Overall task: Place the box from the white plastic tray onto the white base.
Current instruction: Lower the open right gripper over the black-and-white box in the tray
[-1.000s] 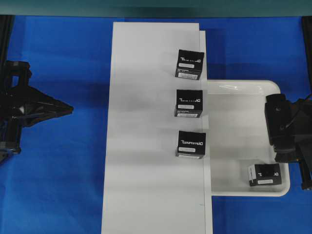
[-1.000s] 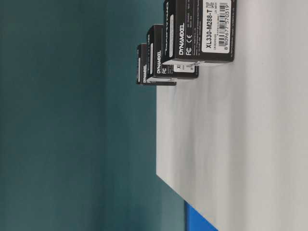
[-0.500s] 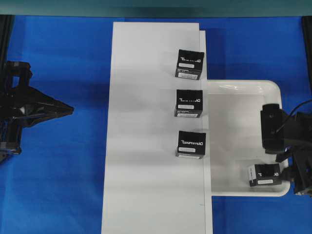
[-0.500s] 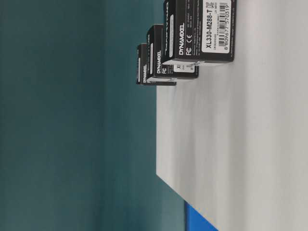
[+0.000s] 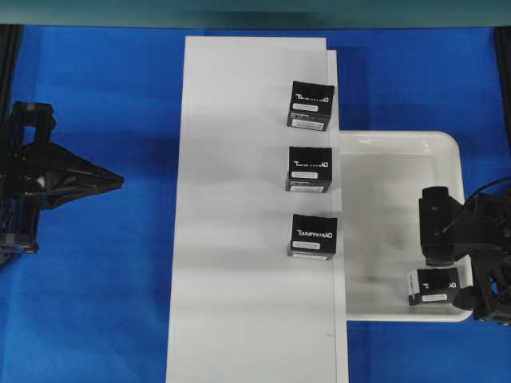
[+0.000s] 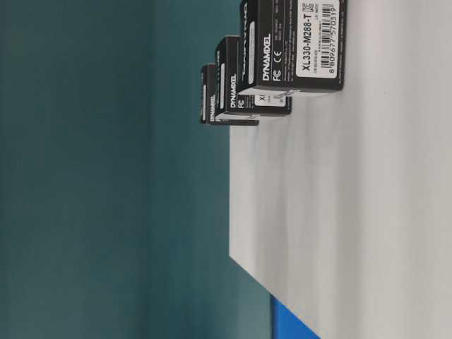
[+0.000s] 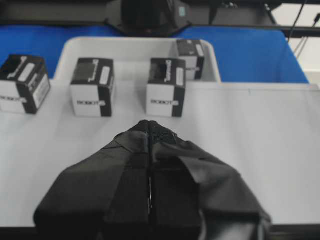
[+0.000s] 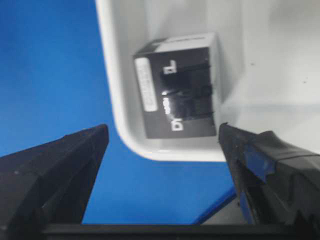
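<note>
Right gripper (image 8: 162, 145) wide open above box (image 5: 433, 286)
Box in tray (image 5: 399, 144) corner; left gripper (image 7: 149, 131) closed, empty, level.

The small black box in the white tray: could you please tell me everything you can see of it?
The small black cube-shaped cardboard box has white lettering and a white label strip along one edge. It sits flat in a rounded corner of the glossy white plastic tray, close to the rim. Nothing grips it: the right hand is open, its dark fingers apart, short of the box.
</note>
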Robot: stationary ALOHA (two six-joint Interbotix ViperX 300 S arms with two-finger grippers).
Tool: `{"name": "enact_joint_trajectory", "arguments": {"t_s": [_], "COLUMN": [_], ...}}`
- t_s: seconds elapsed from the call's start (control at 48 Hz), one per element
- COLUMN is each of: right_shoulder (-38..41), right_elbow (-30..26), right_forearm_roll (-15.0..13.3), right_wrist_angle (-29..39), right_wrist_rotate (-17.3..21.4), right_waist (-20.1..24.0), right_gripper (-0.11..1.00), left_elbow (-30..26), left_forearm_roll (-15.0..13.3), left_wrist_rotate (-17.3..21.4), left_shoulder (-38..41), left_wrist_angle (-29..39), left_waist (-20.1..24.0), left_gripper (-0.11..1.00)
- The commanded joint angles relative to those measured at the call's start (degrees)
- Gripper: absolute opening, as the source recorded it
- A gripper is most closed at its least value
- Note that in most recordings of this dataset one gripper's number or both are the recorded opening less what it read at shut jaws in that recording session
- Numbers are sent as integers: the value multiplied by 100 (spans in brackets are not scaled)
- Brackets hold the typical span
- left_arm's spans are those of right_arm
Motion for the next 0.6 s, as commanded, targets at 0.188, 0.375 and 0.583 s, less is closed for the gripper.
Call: {"name": "enact_joint_trajectory", "arguments": {"t_s": [0.188,0.375,0.583], "right_shoulder": [352,650,896], "right_elbow": [97,105,167], "right_forearm_roll": [-123,-123,-132], "right_wrist_angle": [-404,-571,-817], "right_wrist_rotate": [-35,-62,-53], "right_waist": [26,132,185], "right_gripper": [100,100,100], "left_elbow": [-158,-158,-158], "left_forearm_roll": [9,9,9], "left_wrist_rotate": [-62,-132,-132], "left_shoulder": [70,70,70], "left_wrist_angle": [-35,-26,-26], "left_waist": [-9,-9,-9], "left_gripper": [-7,-7,-7]}}
